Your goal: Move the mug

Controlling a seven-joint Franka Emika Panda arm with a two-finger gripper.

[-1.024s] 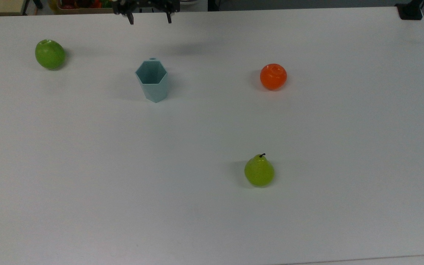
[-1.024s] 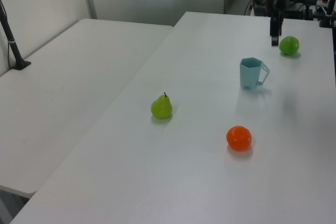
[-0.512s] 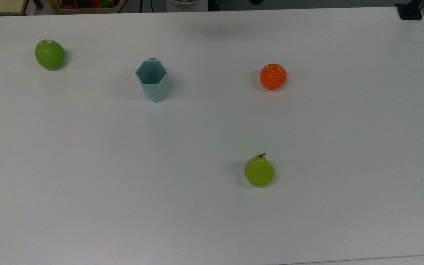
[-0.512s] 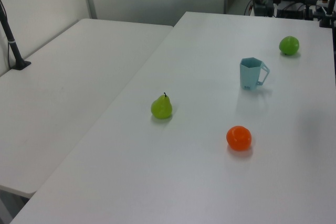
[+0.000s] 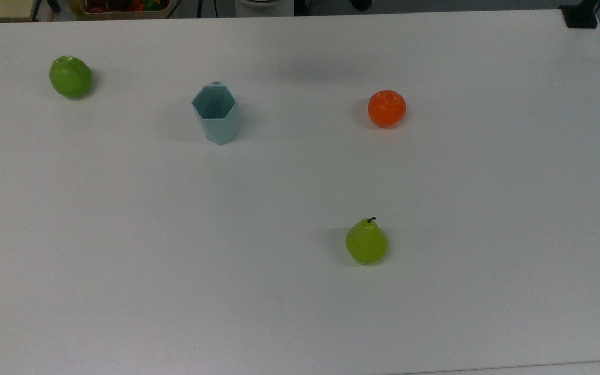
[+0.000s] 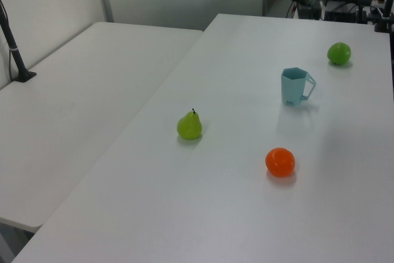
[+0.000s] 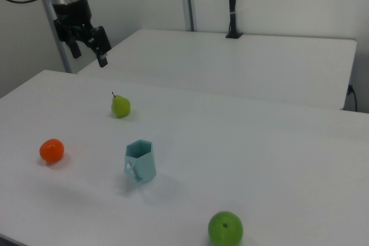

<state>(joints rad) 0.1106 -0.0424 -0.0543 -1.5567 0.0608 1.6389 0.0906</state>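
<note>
A wide white table (image 5: 300, 312) carries the mug (image 5: 215, 113) upright, between a green apple (image 5: 70, 76) and an orange (image 5: 386, 108) — a pear (image 5: 366, 243) sits apart. A second white table (image 7: 242, 67) adjoins. The gripper (image 7: 88, 51) hangs high, fingers spread, empty.

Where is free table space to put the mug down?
The widest bare patch is the top view's lower left, below the mug and left of the pear. Also bare: right of the orange. Nowhere crowded; the green apple sits apart.

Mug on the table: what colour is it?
The mug is pale blue-green all over, with no pattern; the top view shows it best.
</note>
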